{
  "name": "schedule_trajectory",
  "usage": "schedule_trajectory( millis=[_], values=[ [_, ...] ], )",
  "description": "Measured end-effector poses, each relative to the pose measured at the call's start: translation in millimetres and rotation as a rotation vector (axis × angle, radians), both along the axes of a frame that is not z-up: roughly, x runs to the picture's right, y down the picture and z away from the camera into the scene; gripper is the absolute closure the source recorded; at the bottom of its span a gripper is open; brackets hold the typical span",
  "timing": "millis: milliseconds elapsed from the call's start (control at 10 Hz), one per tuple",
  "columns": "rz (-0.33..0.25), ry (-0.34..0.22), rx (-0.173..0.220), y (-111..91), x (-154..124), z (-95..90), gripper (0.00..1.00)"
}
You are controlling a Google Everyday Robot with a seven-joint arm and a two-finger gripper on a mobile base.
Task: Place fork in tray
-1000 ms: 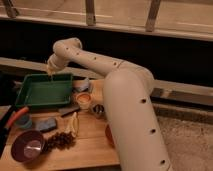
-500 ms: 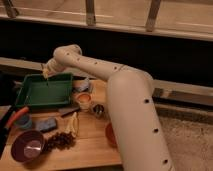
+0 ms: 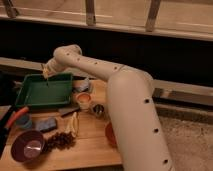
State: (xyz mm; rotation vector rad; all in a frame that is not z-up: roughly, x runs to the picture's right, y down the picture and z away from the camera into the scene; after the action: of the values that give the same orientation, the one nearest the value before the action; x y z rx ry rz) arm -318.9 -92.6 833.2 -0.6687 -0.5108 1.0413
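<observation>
The green tray (image 3: 30,102) lies at the back left of the wooden table and looks empty inside. My gripper (image 3: 46,73) hangs over the tray's far edge, at the end of the white arm (image 3: 90,65) that reaches in from the right. It is shut on the fork (image 3: 47,81). Only a thin short piece of the fork shows, pointing down toward the tray floor a little above it.
An orange bowl (image 3: 84,100) and a grey cup (image 3: 82,85) stand right of the tray. In front are a dark knife (image 3: 67,111), banana (image 3: 74,124), grapes (image 3: 60,141), blue sponge (image 3: 47,124), purple bowl (image 3: 29,147) and a red-handled tool (image 3: 15,117). The arm's body (image 3: 135,125) covers the table's right side.
The gripper shifted slightly left and down over the tray's far edge, then stayed still. Nothing on the table moved.
</observation>
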Motion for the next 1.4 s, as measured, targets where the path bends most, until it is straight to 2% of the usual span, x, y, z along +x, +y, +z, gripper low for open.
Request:
schedule_trajectory(
  millis=[100,300,600,900,1000,1300,1400],
  values=[
    [0.016,0.002,-0.008,1.8,0.4,8.5,0.99],
    [0.043,0.017,-0.034,8.4,5.3,35.9,0.85],
    [0.065,0.036,-0.083,19.4,7.0,61.9,0.54],
    [0.073,0.044,-0.128,31.8,8.8,73.9,0.25],
    [0.068,0.042,-0.143,36.5,5.5,75.7,0.2],
    [0.059,0.04,-0.186,47.3,2.4,80.4,0.2],
    [0.057,0.039,-0.187,47.7,1.8,80.2,0.2]
  ],
)
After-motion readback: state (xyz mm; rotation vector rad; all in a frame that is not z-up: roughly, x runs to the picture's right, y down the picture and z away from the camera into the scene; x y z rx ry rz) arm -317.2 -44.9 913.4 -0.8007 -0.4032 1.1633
